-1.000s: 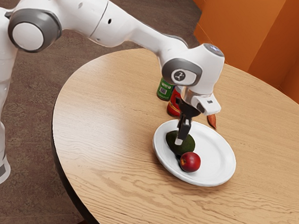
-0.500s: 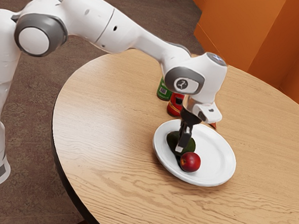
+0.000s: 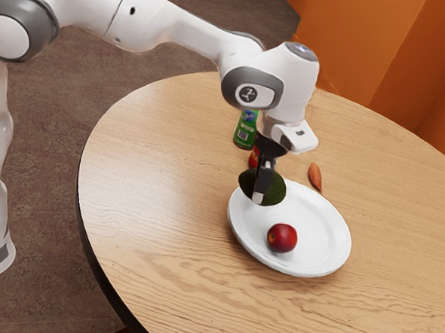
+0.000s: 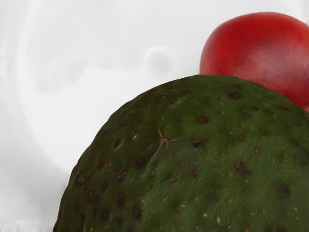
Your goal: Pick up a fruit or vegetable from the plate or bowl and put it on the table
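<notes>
The jaws are clamping on a dark green, pebbly-skinned, rounded avocado [image 3: 276, 188], which is hanging above the far edge of a round white plate [image 3: 321, 227]. A smooth, glossy red apple [image 3: 281, 238] is resting on the plate, apart from the avocado in the exterior view. The nearer jaw is lying across the avocado's broad flank, its pale tip reaching low on the fruit.

The pick appears to be done, while the placing is still wanting: the avocado is not yet resting on the round, pale wooden counter [image 3: 152, 207]. It is likely to be handling as a fairly heavy, firm fruit, its rough skin giving good friction but its curved sides offering only small contact patches. Gripping across the thick middle is making sense, since a hold nearer an end could be letting it pivot or slip. Pressure will be needing to stay firm but moderate, in case the flesh is ripe and bruising easily.

The next move is calling for carrying it clear of the plate's rim to the open wood toward the exterior view's left, then lowering it gently. Dropping it could be setting it rolling.
</notes>
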Robot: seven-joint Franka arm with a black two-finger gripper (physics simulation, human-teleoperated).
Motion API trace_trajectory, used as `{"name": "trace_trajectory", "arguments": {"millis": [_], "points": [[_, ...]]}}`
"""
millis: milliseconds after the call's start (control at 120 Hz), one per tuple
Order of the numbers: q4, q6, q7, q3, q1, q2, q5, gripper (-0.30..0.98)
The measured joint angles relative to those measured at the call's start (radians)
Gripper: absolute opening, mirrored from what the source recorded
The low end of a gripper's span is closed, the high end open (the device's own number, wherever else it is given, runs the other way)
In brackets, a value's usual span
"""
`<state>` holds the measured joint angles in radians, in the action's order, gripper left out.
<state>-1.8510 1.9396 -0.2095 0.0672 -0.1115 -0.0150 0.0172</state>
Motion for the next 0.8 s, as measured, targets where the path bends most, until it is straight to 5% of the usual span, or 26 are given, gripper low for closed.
{"name": "trace_trajectory", "arguments": {"millis": [183,633,800], "points": [[-0.168,-0.003,0.022,-0.109,-0.008,0.18,-0.015,0.13],[-0.294,-0.014,0.058,-0.244,0.006,0.276,-0.056,0.15],[-0.294,-0.016,0.049,-0.244,0.007,0.274,-0.039,0.54]]}}
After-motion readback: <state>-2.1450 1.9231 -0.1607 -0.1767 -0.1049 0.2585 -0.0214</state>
